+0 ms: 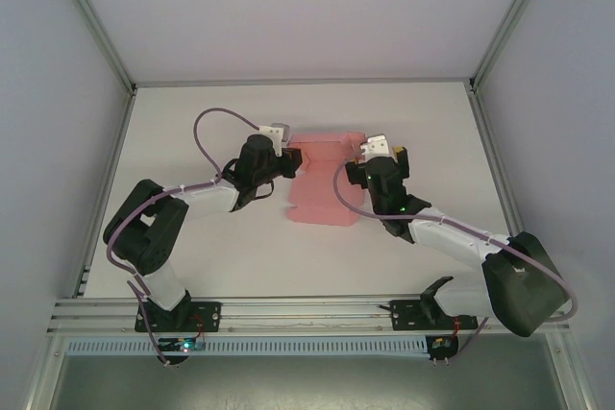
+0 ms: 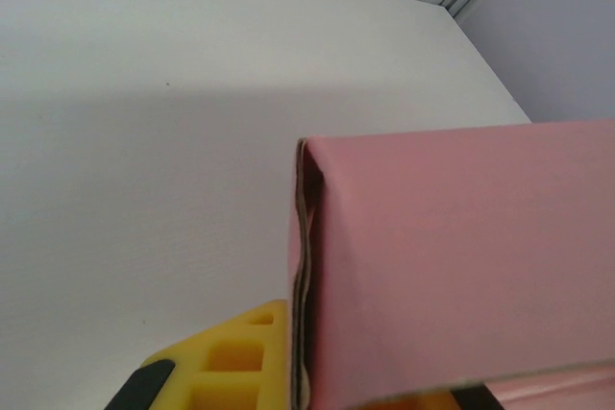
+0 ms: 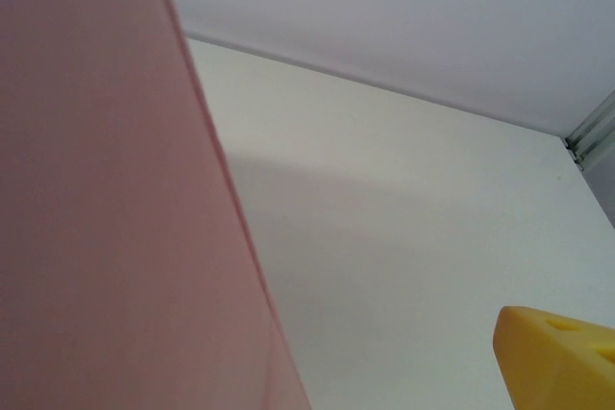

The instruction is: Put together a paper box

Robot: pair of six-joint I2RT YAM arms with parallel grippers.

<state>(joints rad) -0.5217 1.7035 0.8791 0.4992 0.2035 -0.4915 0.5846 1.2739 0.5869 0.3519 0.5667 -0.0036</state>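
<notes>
You have the pink thin-card paper box (image 1: 322, 184) in the middle of the white table (image 1: 192, 122), between the 2 arms.

Your left gripper (image 1: 291, 162) sits at the box's left edge with its jaws pinched tight on the card. In the left wrist view a folded corner of the box rises close in front of the lens, with its layered edge facing you. 1 yellow finger (image 2: 226, 367) shows just left of that edge at the bottom.

Your right gripper (image 1: 357, 165) is at the box's right side, jaws spread wide, with no hold on anything that you can see. In the right wrist view a pink panel runs down the left. 1 yellow fingertip (image 3: 557, 362) stands well clear of it at the lower right, over bare table. The other finger is hidden behind the card.
</notes>
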